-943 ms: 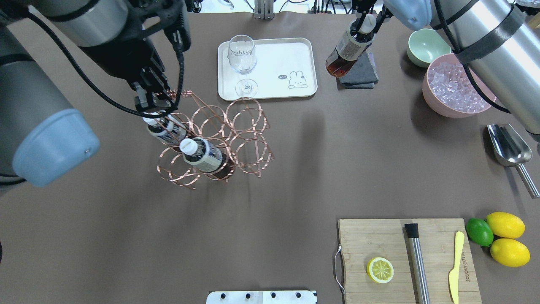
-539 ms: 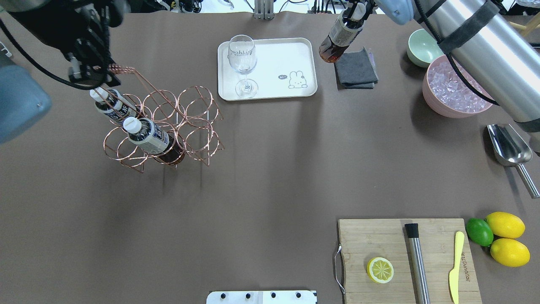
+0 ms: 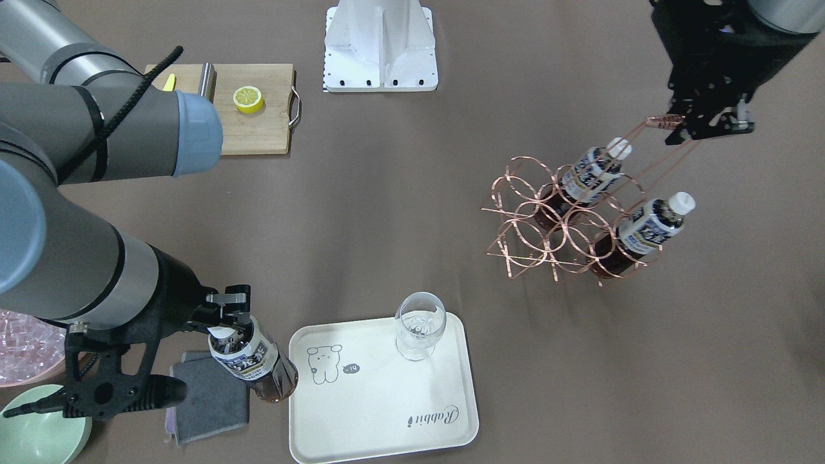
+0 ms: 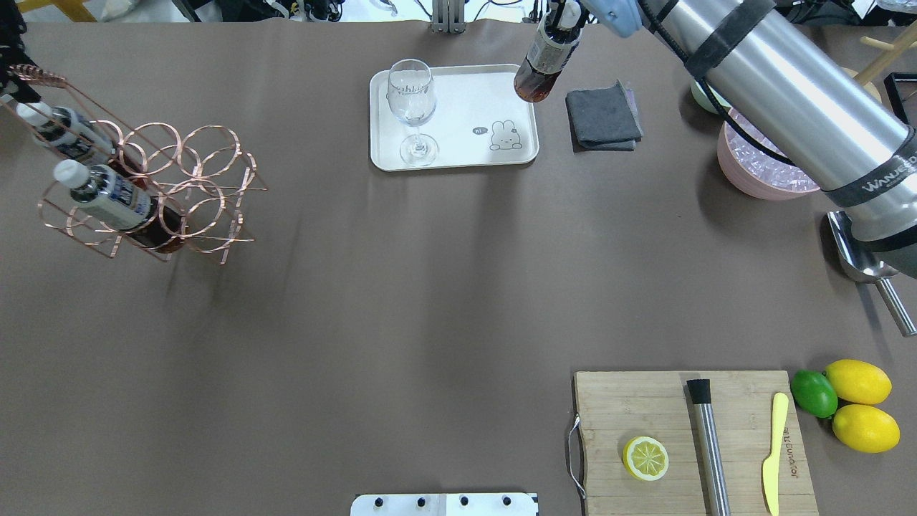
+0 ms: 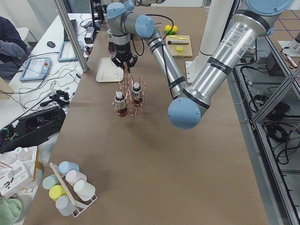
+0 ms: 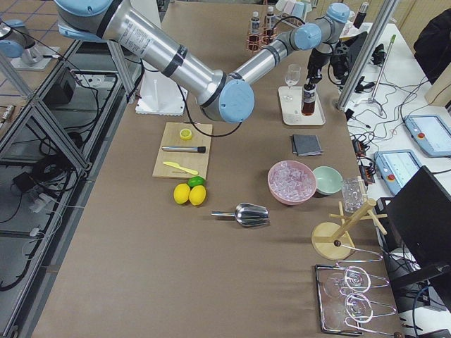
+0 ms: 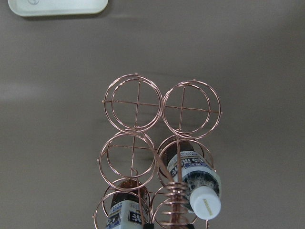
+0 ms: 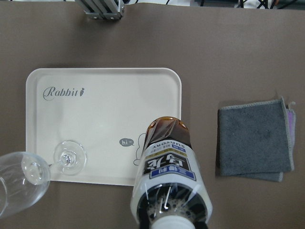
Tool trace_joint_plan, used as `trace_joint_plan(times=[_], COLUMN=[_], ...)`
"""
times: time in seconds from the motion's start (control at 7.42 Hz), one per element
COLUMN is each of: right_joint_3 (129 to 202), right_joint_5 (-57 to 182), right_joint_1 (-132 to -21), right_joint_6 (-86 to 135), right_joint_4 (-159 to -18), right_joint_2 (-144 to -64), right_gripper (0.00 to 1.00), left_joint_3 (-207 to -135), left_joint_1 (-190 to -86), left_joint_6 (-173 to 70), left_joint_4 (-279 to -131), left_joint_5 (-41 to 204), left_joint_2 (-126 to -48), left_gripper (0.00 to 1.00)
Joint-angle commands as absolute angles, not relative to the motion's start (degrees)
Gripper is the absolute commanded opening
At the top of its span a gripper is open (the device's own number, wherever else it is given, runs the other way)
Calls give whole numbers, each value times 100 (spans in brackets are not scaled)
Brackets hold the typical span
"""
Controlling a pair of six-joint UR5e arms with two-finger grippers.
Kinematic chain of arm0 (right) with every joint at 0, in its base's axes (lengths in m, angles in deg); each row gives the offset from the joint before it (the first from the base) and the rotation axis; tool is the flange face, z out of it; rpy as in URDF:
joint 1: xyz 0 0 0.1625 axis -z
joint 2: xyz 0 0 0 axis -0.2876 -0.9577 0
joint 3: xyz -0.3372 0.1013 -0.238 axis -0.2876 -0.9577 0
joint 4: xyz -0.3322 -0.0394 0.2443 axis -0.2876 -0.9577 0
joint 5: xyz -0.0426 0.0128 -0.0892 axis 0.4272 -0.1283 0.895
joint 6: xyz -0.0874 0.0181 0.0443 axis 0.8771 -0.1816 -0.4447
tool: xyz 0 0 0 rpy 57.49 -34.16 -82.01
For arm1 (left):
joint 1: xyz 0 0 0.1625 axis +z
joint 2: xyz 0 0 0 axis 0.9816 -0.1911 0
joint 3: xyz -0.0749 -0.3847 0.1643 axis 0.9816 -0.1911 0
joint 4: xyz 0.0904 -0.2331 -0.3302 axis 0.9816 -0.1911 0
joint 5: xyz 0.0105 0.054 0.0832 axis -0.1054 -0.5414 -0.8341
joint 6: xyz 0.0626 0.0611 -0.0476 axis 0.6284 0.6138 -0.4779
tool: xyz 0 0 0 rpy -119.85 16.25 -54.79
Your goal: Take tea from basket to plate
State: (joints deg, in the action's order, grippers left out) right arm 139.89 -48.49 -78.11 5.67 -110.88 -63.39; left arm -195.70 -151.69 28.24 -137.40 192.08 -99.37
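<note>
over the plate's (image 4: 458, 154) far right corner, the right gripper (image 3: 227, 324) grasps the tilted tea (image 4: 542, 61) by its cap. at far left, the left gripper (image 3: 701, 127) clamps the basket's (image 3: 564, 219) handle.

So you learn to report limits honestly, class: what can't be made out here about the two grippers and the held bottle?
1. Left gripper: the overhead view's left edge crops nearly all of it; only part of its black fingers shows, at the basket handle.
2. Right gripper: only its fingertips show in its wrist view; the tea bottle fills the bottom edge, cap cropped.
3. Bottle and tray: no view settles whether they touch.
4. Pale green bowl: mostly behind the right arm overhead.
</note>
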Motion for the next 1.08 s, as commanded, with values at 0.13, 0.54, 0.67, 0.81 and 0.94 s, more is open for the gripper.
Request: trace_joint_plan(times=[0.13,0.54,0.67,0.81,0.94], right_joint_3=[13551,13279,13261,13252,13252], right_joint_5=[-4318,-4028,-3878,-3842,-3833], right_joint_1=[-7604,-7412,-7263,-7192,-7148], right_joint_6=[555,511,502,502,502], right_joint_4=[-10433,-9967,-9957,-9957,-9957], right_joint_2=[-6139,-6051,-6016,-6007,-6016], right_gripper=[0,0,0,0,0], left_joint_3=[-18481,-17611,-17295,-16943,-16661], left_joint_1=[-16158,-16405,-16458,-16511,-16581], left_joint_6=[3460,3460,3617,3792,3794], left_joint_4=[-13645,-14285,-14470,-14672,-14839], left_joint_5=[19187,19196,19213,19231,19231], left_joint_2=[-9837,-9889,-9924,-9959,-10012], left_gripper=[0,0,0,0,0])
